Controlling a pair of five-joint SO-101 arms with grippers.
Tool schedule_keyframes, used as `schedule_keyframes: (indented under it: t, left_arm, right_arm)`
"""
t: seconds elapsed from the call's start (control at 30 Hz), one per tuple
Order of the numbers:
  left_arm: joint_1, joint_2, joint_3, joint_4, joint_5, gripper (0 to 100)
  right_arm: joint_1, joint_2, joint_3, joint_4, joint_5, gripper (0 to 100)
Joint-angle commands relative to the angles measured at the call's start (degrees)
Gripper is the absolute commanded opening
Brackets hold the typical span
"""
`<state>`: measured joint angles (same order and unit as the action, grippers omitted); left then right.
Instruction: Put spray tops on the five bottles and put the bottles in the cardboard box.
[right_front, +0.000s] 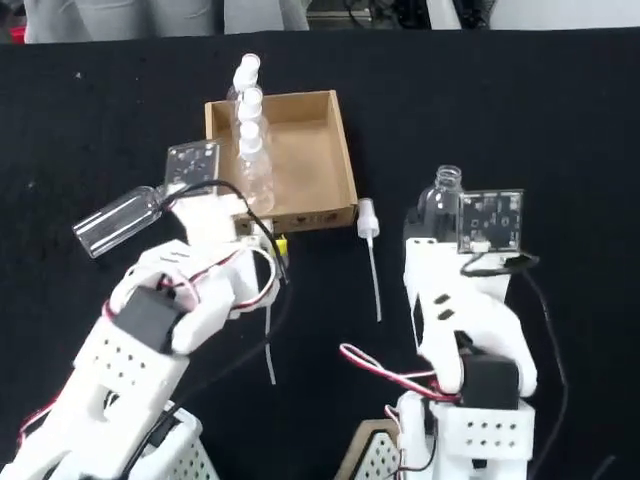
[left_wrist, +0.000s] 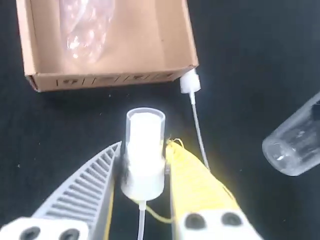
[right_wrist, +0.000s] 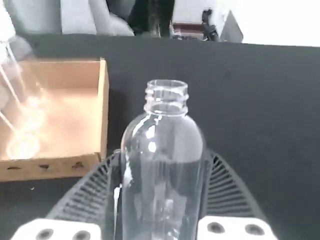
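Your left claw (left_wrist: 144, 147) is clenched on a spray top (left_wrist: 145, 130), gripped between the grey and yellow fingers just in front of the cardboard box (right_front: 340, 150). Your right claw (right_wrist: 162, 160) is grasping an open bottle (right_wrist: 162, 145), held upright with its bare neck up, to the right of the box. Capped bottles (right_front: 255, 170) lean along the box's left wall. A loose spray top (right_front: 368, 222) lies on the black tabletop (right_front: 560, 120) beside the box's near right corner. Another bare bottle (right_front: 120, 220) lies on its side, left of your left arm.
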<state>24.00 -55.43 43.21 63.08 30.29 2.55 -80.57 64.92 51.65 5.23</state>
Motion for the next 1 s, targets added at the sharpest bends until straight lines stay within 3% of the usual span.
schedule_keyframes:
  t: [0.0,0.3,0.57,0.97]
  left_arm:
    - [-0.6,-5.0,-0.4,-1.1,0.7,3]
    - [-5.8,-12.0,3.9,-5.8,3.9,3]
    - [-6.2,-21.0,8.7,-9.3,4.0,3]
    - [-13.8,-27.4,13.6,-15.5,10.5,3]
  right_arm:
    - [-3.3,-2.5,-0.1,-1.3,1.1,11.9]
    - [-11.3,-2.8,1.5,-1.6,0.6,12.0]
    - [-17.5,-2.8,3.2,-1.8,1.1,12.3]
    - [-18.2,-2.8,3.5,-1.8,1.2,12.3]
